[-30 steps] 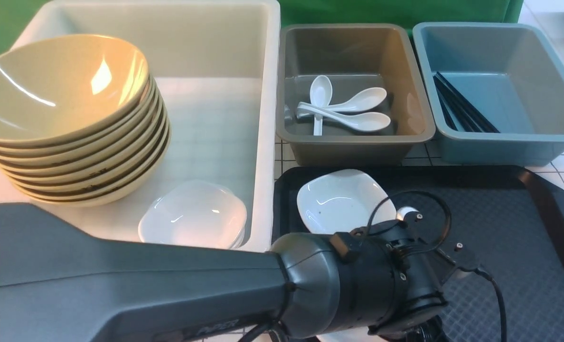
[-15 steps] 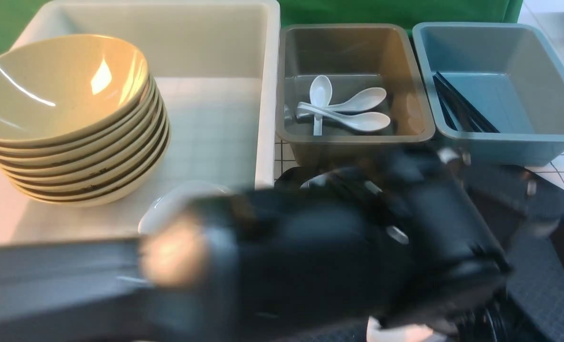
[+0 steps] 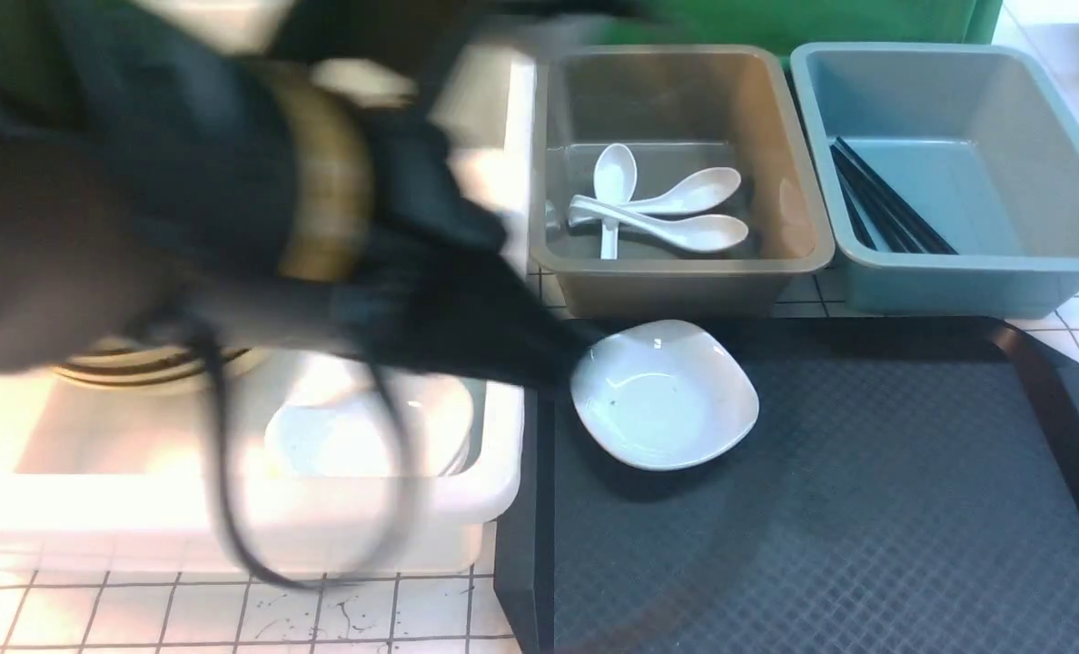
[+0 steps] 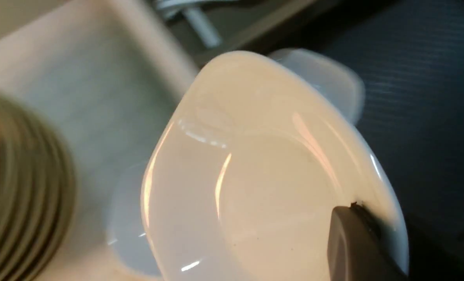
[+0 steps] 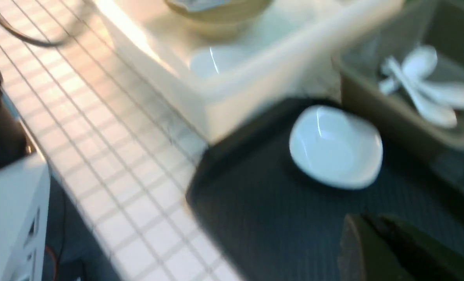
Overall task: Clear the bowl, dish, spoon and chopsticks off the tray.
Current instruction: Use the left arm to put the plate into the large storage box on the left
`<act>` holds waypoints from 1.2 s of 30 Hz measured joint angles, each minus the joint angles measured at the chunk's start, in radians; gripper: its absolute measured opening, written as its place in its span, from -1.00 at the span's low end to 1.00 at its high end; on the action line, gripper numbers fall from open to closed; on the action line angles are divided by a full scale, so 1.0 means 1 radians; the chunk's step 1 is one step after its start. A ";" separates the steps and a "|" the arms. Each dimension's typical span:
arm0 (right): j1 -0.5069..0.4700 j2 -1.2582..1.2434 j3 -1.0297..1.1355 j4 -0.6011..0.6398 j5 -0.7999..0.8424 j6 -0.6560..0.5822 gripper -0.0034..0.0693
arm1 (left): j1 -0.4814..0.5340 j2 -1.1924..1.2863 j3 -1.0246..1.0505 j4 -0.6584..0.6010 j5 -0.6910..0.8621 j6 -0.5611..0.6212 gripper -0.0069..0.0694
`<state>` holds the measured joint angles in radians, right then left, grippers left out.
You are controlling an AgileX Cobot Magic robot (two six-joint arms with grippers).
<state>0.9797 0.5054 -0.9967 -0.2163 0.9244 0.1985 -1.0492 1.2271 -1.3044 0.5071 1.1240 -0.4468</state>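
My left gripper (image 4: 357, 210) is shut on the rim of a small white dish (image 4: 255, 168) and holds it over the near corner of the white tub (image 4: 79, 78). In the front view the left arm (image 3: 231, 209) is a dark blur across the tub. Another white dish (image 3: 665, 395) lies at the far left of the black tray (image 3: 866, 509). The tan bowls (image 3: 326, 173) are stacked in the tub, mostly hidden by the arm. Three white spoons (image 3: 667, 213) lie in the grey bin. Black chopsticks (image 3: 885, 204) lie in the blue bin. My right gripper (image 5: 366, 234) is shut and empty above the tray (image 5: 255, 218).
The grey bin (image 3: 776, 268) and the blue bin (image 3: 957, 272) stand behind the tray. A stack of white dishes (image 3: 367, 436) sits in the tub's near right corner. A cable (image 3: 222, 472) hangs from the left arm. White tiled tabletop (image 3: 231, 618) lies in front.
The left arm has swung up and to the left, from over the tray to over the tub. The dish on the tray is now uncovered.
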 joint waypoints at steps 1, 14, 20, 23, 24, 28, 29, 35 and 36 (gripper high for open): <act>0.000 0.016 0.000 0.000 -0.025 -0.007 -0.78 | 0.038 -0.009 0.041 0.000 -0.024 0.019 -0.78; 0.000 0.093 0.000 0.059 -0.073 -0.041 -0.78 | 0.354 0.085 0.307 -0.019 -0.421 0.086 -0.78; 0.000 0.093 0.000 0.074 -0.053 -0.043 -0.78 | 0.362 0.181 0.307 -0.019 -0.459 0.087 -0.78; 0.000 0.093 0.000 0.077 -0.026 -0.043 -0.78 | 0.362 0.228 0.307 -0.015 -0.464 0.087 -0.78; 0.000 0.093 0.000 0.077 -0.014 -0.043 -0.78 | 0.362 0.242 0.307 -0.013 -0.466 0.087 -0.78; 0.000 0.093 0.000 0.084 0.016 -0.043 -0.78 | 0.362 0.284 0.307 -0.010 -0.468 0.088 -0.78; 0.000 0.093 0.000 0.086 0.017 -0.043 -0.78 | 0.362 0.289 0.307 -0.010 -0.468 0.088 -0.78; 0.000 0.093 0.000 0.111 0.028 -0.067 -0.78 | 0.362 0.321 0.298 -0.012 -0.505 0.077 -0.77; 0.000 0.093 0.000 0.111 0.029 -0.068 -0.78 | 0.362 0.324 0.297 -0.016 -0.510 0.074 -0.77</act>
<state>0.9797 0.5985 -0.9967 -0.1051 0.9530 0.1305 -0.6870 1.5511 -1.0074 0.4910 0.6137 -0.3723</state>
